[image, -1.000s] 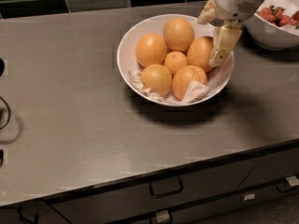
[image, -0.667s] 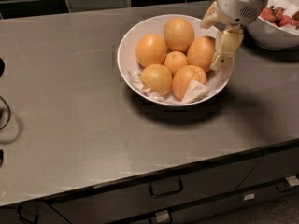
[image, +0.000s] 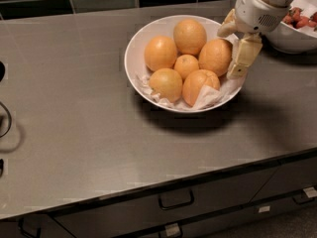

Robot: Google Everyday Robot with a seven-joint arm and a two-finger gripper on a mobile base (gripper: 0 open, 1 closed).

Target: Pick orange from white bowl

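Note:
The white bowl (image: 132,66), lined with crumpled white paper, sits at the centre back of the counter and holds several oranges. A large, round, evenly coloured orange (image: 214,57) lies at the bowl's right side. A smaller orange (image: 186,65) is in the middle, and one with a pale crease (image: 200,86) is at the front. My gripper (image: 232,53) hangs over the bowl's right rim, just right of the large orange. It is open and empty, with one tan finger (image: 243,56) pointing down beside the fruit.
A second white bowl of red strawberries (image: 297,31) stands at the back right, right behind my arm. Dark tiles line the wall behind. The counter's front edge runs above drawers with handles (image: 176,201). Dark stove parts show at the left edge.
My gripper has shifted a little to the right over the bowl's right rim. The oranges and bowl have not moved.

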